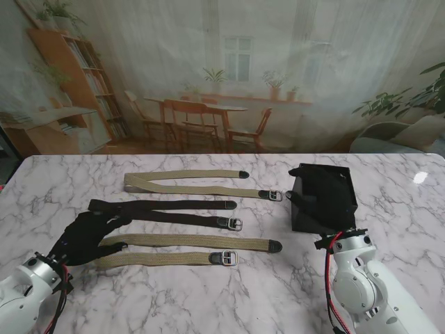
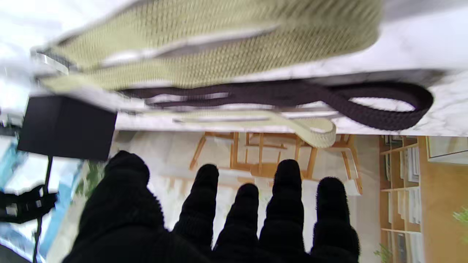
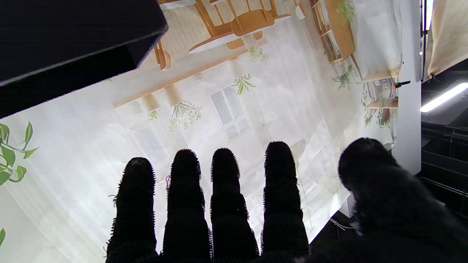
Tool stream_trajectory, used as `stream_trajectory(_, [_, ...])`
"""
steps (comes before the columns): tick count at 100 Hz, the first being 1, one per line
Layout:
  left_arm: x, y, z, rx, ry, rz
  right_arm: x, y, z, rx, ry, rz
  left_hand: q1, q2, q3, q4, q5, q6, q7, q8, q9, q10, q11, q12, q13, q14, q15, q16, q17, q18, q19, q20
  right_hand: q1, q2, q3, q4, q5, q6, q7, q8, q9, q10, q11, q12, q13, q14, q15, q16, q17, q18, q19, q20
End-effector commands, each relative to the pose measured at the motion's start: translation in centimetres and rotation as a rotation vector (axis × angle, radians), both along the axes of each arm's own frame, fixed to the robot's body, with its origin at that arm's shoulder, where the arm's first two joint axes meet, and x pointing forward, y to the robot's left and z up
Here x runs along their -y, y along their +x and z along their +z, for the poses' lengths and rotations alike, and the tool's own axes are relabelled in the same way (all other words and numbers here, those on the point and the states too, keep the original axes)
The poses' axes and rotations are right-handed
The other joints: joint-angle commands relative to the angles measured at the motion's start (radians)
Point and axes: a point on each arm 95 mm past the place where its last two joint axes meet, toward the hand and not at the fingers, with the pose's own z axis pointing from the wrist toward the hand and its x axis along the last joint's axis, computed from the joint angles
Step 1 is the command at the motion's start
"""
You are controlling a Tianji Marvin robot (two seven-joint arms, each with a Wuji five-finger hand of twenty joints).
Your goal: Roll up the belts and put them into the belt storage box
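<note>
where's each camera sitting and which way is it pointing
Stand: above the shoulders, looking down at three folded belts and the black storage box; both arms show.
Left wrist: along the open left hand toward the dark belt.
Right wrist: along the open right hand past the box toward the backdrop.
Shared: box and dark belt appear in stand and left wrist views.

I note two khaki woven belts (image 1: 188,252), one dark brown belt (image 1: 174,212), black box (image 1: 323,198), white grey-veined marble table (image 1: 208,299), black-gloved hands.

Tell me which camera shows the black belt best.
The stand view: the black belt lies whole, folded, buckle at the right. The left wrist view shows it blurred, mostly its looped end; the right wrist view misses it.
</note>
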Motion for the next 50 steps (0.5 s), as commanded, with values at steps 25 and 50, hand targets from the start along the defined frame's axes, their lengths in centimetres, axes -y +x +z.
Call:
stream_trajectory(25, [-2.6,-1.2,-3.0,-0.096,0.228,0.006,-0.5,0.1,-0.2,-0.013,-0.019,0.003,-0.140,-0.244,-0.016,0.001,-0.175,-0.061,-0.129,-0.169,-0.207,-0.017,-0.053,-0.144,-0.082,-0.023,-0.062,-0.077,-0.019,-0.012,-0.121,-0.038,0.010,0.031,-0.014,0.017,0.017,0.011,-0.007,0.020,-0.004,0.007,-0.002,0.003,0.004,-0.002,0.024,0.019,-0.006,0.010,0.006,0.004])
stream_trajectory(50, [-3.6,-1.0,-4.2,-0.075,0.290,0.051,-0.8,0.1,-0.2,-0.015,-0.026,0.007,-0.019,-0.304,0.030,0.015,-0.120,-0.048,-0.022,-0.110,-0.186,-0.008,-0.037,-0.106,-0.069,-0.020,-0.032,-0.052,0.008,-0.024,-0.113,-0.015,0.010,0.030,-0.013,0.017,0.017,0.012,-0.007,0.021,-0.011,0.007,-0.002,0.002,0.002,-0.003,0.024,0.018,-0.007,0.010,0.007,0.004])
